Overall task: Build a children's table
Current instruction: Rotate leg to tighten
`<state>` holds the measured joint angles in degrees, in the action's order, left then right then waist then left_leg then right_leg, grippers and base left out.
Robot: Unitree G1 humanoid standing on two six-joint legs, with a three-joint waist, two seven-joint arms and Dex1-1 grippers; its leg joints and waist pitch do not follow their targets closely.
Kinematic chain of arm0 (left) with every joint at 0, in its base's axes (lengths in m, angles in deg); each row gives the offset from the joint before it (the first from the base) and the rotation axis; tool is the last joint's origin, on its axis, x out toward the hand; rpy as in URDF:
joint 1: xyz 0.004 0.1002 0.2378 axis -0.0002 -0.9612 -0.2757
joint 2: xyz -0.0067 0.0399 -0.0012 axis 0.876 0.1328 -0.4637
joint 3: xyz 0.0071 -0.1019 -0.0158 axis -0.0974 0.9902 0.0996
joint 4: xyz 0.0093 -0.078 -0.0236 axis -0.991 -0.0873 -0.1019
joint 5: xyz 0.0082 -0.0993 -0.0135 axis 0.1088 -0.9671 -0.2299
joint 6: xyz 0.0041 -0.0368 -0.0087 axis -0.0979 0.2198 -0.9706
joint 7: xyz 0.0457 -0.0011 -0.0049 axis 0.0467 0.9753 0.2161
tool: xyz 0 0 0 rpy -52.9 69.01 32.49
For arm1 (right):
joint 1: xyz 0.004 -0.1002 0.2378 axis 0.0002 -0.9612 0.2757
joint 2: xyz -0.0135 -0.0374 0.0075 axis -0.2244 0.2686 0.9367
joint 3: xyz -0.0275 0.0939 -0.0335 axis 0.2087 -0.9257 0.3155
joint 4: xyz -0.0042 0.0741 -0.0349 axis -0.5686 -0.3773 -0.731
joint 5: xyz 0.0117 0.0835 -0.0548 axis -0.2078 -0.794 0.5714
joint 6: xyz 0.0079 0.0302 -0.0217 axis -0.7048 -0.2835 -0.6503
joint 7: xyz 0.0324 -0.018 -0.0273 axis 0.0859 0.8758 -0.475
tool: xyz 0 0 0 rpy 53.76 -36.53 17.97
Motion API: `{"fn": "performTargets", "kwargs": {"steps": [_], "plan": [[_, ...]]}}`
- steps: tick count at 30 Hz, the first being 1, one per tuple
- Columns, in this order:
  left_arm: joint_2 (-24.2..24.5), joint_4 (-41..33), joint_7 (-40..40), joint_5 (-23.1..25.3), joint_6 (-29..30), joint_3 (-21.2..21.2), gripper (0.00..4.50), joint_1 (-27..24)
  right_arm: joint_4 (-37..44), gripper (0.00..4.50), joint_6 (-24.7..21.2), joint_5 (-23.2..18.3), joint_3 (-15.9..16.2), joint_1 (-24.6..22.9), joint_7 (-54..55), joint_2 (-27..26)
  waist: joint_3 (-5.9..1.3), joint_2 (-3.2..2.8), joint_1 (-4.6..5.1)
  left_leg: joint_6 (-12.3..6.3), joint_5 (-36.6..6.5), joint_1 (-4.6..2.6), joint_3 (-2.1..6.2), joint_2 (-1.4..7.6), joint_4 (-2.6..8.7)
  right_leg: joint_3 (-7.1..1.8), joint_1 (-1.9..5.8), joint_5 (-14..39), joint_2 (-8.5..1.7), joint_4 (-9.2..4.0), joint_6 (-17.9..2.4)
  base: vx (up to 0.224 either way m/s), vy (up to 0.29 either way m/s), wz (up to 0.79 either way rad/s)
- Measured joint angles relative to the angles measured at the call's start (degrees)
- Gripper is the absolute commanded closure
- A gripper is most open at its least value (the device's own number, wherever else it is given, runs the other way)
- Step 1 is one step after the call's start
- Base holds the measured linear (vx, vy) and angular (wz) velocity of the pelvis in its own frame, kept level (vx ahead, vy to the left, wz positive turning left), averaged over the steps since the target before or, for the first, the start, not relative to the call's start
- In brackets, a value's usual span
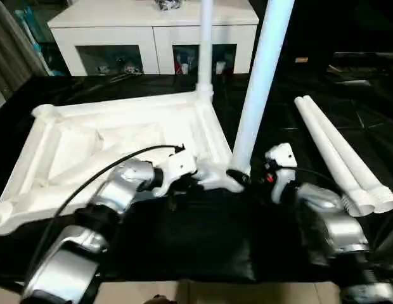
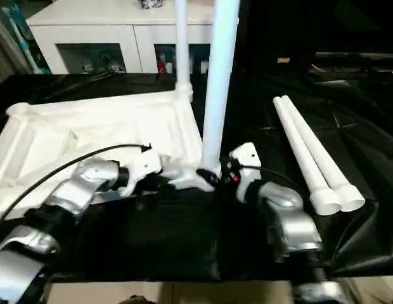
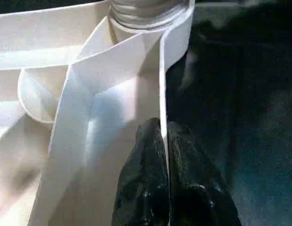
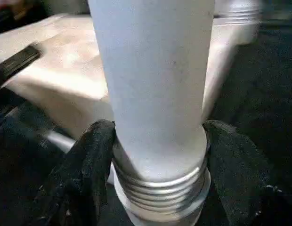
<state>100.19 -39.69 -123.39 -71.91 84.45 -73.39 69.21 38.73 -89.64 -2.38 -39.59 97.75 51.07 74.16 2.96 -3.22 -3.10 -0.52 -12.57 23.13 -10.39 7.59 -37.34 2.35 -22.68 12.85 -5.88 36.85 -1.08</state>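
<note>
Home-like room: white glass-fronted cabinet [image 1: 152, 38] with toys.

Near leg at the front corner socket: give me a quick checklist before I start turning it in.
1. Right gripper closed around the near leg just above its thread: ok.
2. Left gripper pinching the table top rim beside that corner: ok.
3. Thread fully seated in the socket: not ok, thread rings exposed.
4. Leg upright: cannot tell, it looks slightly tilted.
5. Far leg standing in its socket: ok.
6. Two spare legs lying on the black cloth: ok.
</note>
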Motion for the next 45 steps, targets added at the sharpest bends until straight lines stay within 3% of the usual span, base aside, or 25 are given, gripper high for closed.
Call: {"fn": "performTargets", "kwargs": {"steps": [5,11,15,17,18,21,26,33,45], "plan": [[-3.5,2.2,5.9,0.7,4.5,0.8,4.50,2.2,-4.0,1.85,0.7,1.6,-1.7,3.1,9.7,-4.7,0.03,0.18,0.11,0.00,0.2,-0.21,-0.39,0.00,0.58,0.09,0.10,-0.4,-0.22,-0.67,-0.2,0.000,0.000,0.00],[-9.1,6.2,15.8,0.7,11.0,2.2,4.50,6.3,-12.2,1.86,1.3,3.7,-4.2,10.3,24.9,-10.4,0.12,0.36,0.39,0.01,0.4,-0.21,-0.83,0.00,0.98,0.06,0.07,-0.8,-0.35,-1.34,-0.3,0.000,0.000,0.00],[-9.7,6.2,17.3,0.8,11.6,2.3,4.50,6.6,-14.2,1.86,2.8,4.2,-4.5,11.7,27.4,-11.4,0.08,0.44,0.40,-0.09,0.4,-0.23,-0.97,0.00,1.41,0.09,0.14,-1.0,-0.35,-1.91,-0.3,0.000,0.000,0.00],[-9.6,5.9,17.3,0.8,11.6,2.2,4.50,6.6,-14.3,1.86,3.8,4.2,-4.6,11.6,26.5,-11.3,0.11,0.48,0.35,-0.12,0.4,-0.21,-1.02,0.00,1.49,0.09,0.09,-1.0,-0.37,-1.92,-0.3,0.000,0.000,0.00],[-9.6,5.8,17.1,0.9,11.6,2.2,4.50,6.6,-14.3,1.51,4.1,4.1,-4.8,11.5,25.9,-11.1,0.11,0.48,0.33,-0.14,0.4,-0.21,-1.02,0.00,1.53,0.10,0.08,-1.0,-0.37,-1.92,-0.3,0.000,0.000,0.00],[-9.1,4.8,16.6,0.9,11.5,2.1,4.50,6.1,-14.0,1.14,4.8,2.7,-5.8,10.9,22.1,-10.5,0.16,0.54,0.14,-0.21,0.5,-0.20,-1.04,0.00,1.69,0.12,-0.02,-1.0,-0.37,-1.92,-0.2,0.000,0.000,0.00],[-6.2,1.8,15.0,0.9,10.6,1.9,4.50,4.6,-12.0,0.74,2.0,1.2,-4.4,8.5,14.3,-7.4,0.47,0.65,0.72,-0.41,0.8,-0.05,-1.06,0.00,1.91,0.16,-0.33,-1.0,-0.36,-1.90,-0.2,0.000,0.000,0.00],[-1.6,-4.1,7.0,0.6,7.5,1.0,4.50,0.8,-6.5,0.74,0.4,1.0,-1.0,6.9,0.9,0.0,0.67,0.80,0.04,-0.42,0.8,0.01,-1.09,0.01,2.06,0.19,-0.41,-0.9,-0.36,-1.96,-0.2,0.000,0.000,0.00],[3.4,-11.2,-2.9,-1.6,6.4,-0.8,4.50,-3.3,-2.9,0.74,0.4,0.1,3.4,5.8,-13.1,5.6,0.94,1.16,-0.55,-0.39,0.8,0.00,-1.15,0.01,2.09,0.15,-0.42,-0.9,-0.38,-1.95,-0.2,0.000,0.000,0.00]]}}
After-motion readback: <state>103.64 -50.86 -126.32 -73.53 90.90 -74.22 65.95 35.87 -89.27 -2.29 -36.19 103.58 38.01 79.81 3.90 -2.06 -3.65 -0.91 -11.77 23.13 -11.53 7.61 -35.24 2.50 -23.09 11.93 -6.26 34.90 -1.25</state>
